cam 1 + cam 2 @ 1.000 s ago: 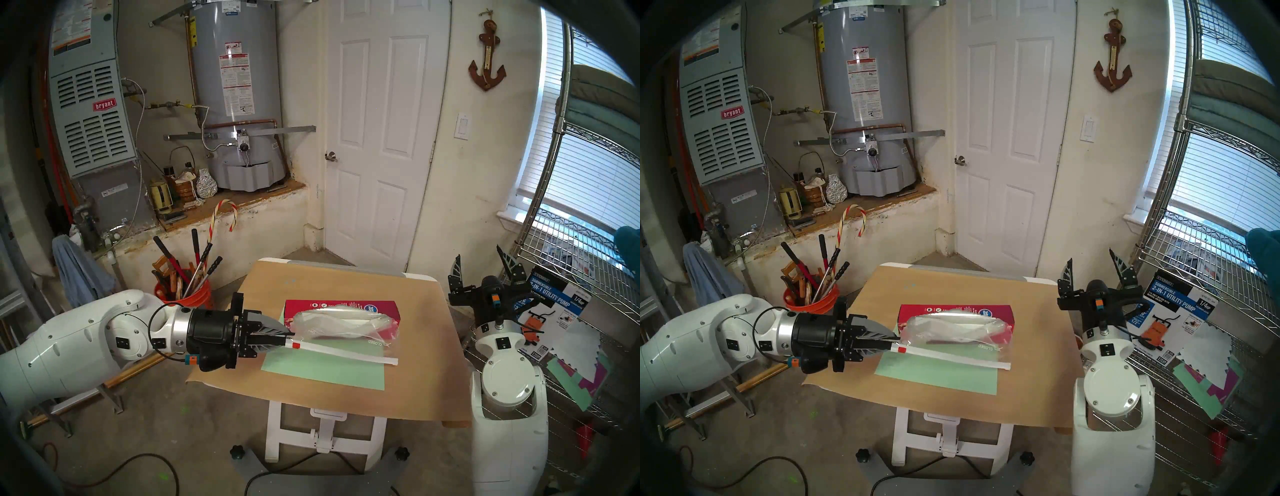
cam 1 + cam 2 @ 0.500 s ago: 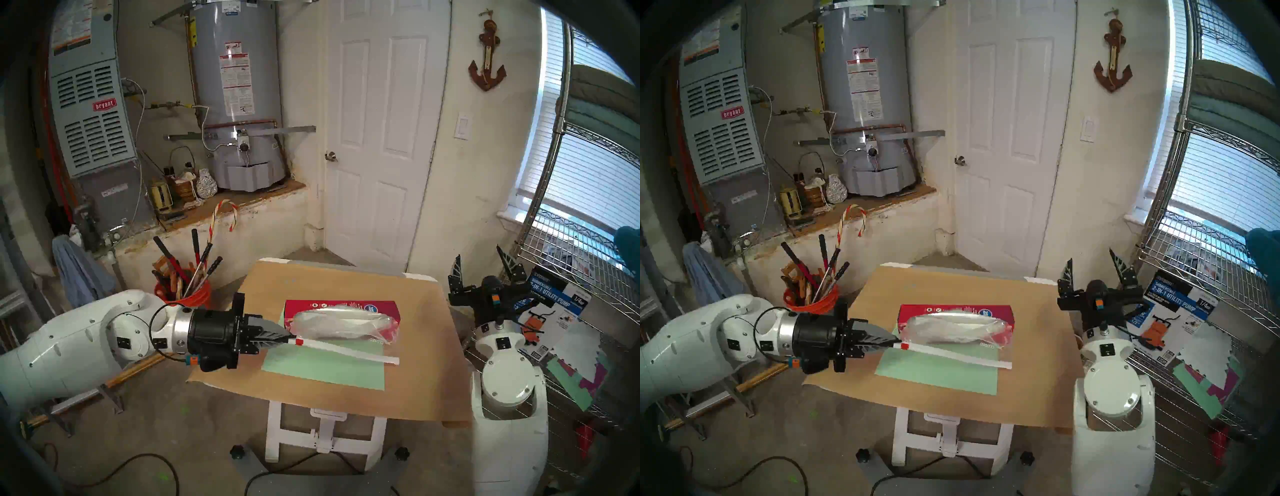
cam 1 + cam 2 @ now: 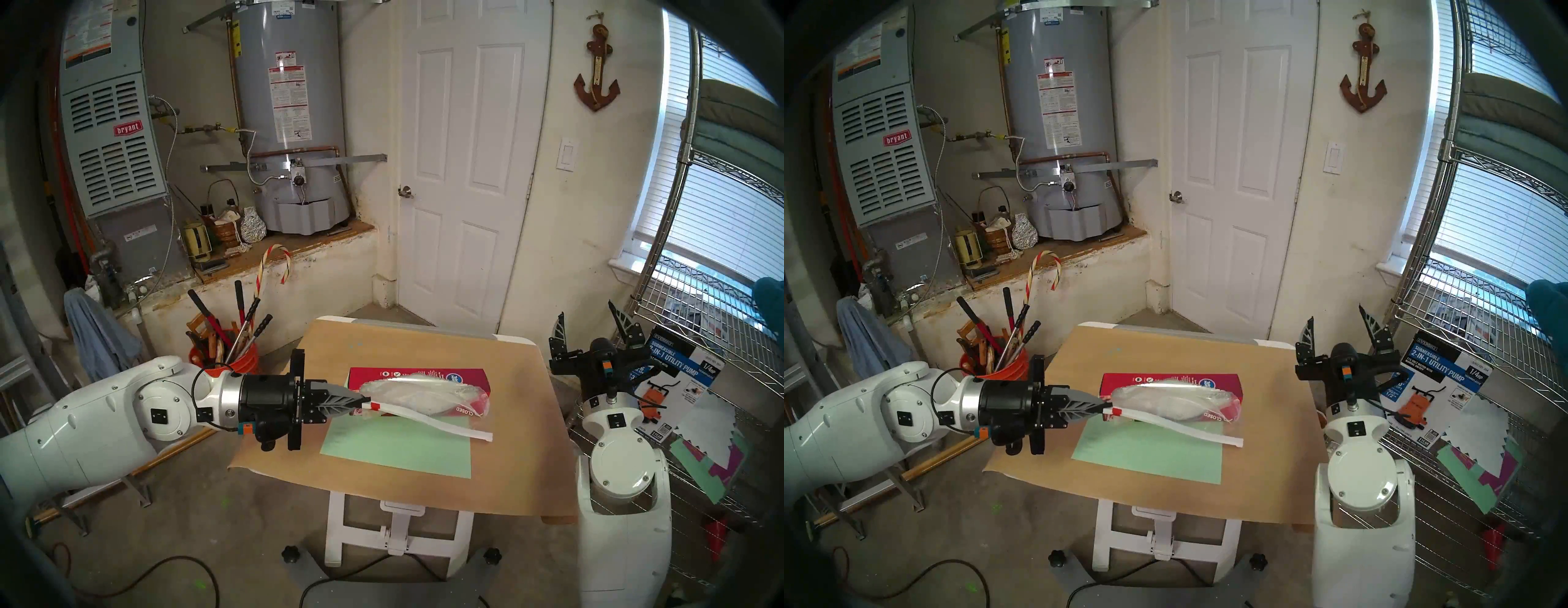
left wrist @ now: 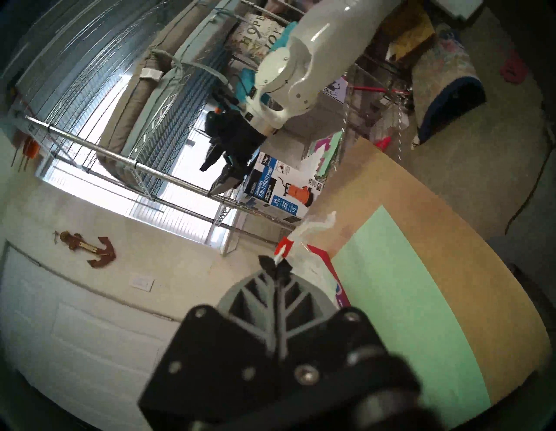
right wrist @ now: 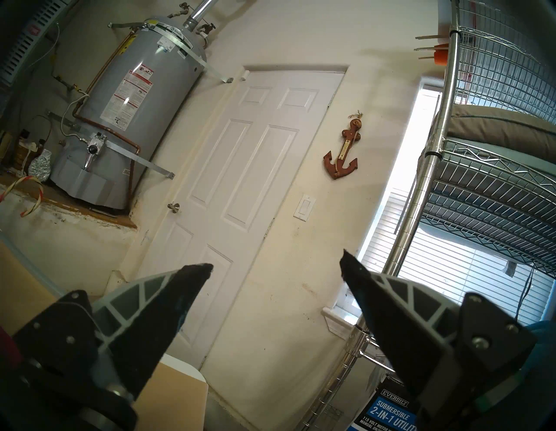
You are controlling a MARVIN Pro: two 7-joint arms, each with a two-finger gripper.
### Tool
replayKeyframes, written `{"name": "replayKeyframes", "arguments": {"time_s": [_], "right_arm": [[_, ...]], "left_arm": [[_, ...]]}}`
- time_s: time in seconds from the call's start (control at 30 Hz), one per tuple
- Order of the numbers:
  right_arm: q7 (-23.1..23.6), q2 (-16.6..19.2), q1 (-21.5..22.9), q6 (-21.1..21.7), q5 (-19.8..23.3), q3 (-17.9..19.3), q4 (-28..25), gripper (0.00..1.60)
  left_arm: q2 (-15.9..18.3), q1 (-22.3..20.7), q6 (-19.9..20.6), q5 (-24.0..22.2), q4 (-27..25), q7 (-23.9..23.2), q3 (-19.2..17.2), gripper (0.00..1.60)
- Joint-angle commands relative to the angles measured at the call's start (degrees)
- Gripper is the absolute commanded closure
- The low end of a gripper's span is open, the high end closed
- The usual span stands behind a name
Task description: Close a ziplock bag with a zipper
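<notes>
One zipper [image 3: 428, 418] runs rightward from the clamped left claw [image 3: 364, 402]

Head views overlook the table [image 3: 424, 344]; wrist views sit close behind their fingers.

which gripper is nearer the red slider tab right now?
Left. The left gripper is shut on the zipper end right beside the red slider tab. The right gripper is open, raised off the table's right side.

red box [image 3: 424, 376], green sheet [image 3: 394, 450], brown paper [image 3: 424, 344]
</notes>
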Motion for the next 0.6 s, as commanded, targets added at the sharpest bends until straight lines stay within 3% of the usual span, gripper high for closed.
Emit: {"name": "replayKeyframes", "arguments": {"time_s": [0.0, 0.3, 0.43, 0.57], "right_arm": [[0.0, 0.1, 0.4, -0.2, 0.0, -0.2, -1.3, 0.0], [-0.1, 0.1, 0.5, -0.2, 0.0, -0.2, -1.2, 0.0], [-0.1, 0.1, 0.5, -0.2, 0.0, -0.2, -1.2, 0.0], [-0.1, 0.1, 0.5, -0.2, 0.0, -0.2, -1.3, 0.0]], "left_arm": [[0.6, -1.4, 1.6, -14.0, -1.2, -0.7, -0.4, 1.6], [0.3, -1.9, 5.2, -30.4, 0.1, -4.7, 0.8, 1.6], [-0.4, -3.0, 7.1, -34.7, 1.1, -7.2, 1.1, 1.6], [-1.6, -5.5, 11.4, -42.5, 3.2, -13.2, 1.3, 1.6]]}}
